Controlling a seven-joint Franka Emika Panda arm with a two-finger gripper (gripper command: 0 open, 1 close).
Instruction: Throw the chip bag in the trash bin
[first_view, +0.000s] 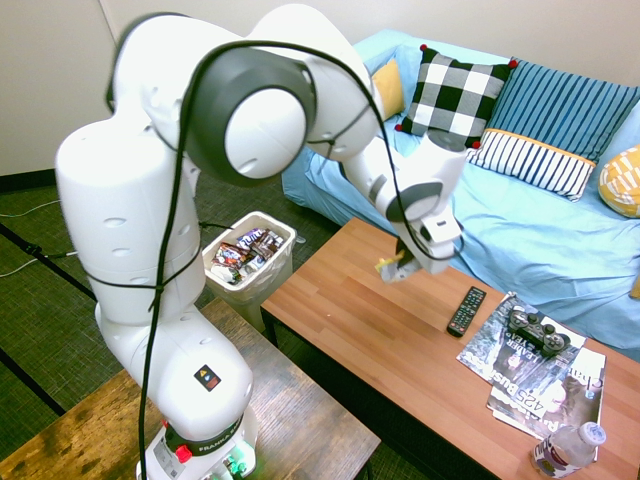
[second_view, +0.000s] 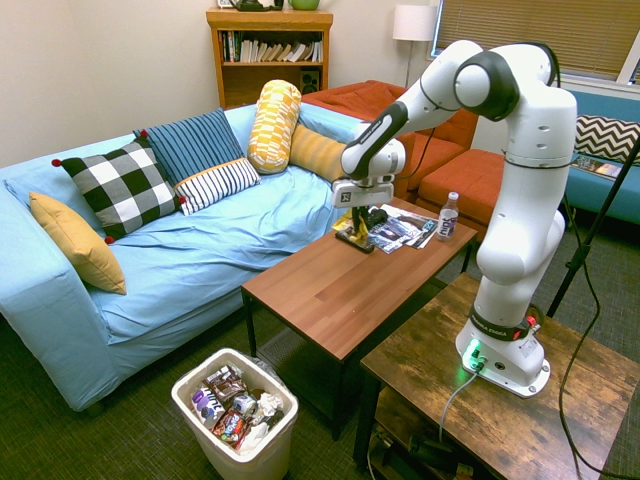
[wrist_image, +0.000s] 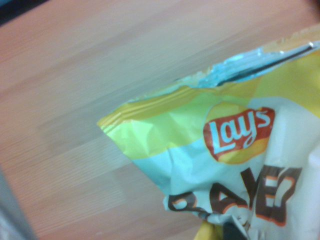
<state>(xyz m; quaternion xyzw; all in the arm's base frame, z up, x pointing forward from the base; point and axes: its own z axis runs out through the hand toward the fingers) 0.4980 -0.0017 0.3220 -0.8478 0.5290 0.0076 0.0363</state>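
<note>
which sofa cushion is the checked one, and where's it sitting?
The black-and-white checked cushion with red corner pompoms, between the plain mustard cushion and the blue striped cushions; no other is checked.

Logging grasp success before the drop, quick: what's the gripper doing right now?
Gripper: closed on the chip bag, held above the coffee table.

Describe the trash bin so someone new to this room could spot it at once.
Find the blue sofa and the wooden coffee table before it. On the floor at the table's end stands the trash bin, small, white, plastic-lined, and the only container full of colourful snack wrappers.
</note>
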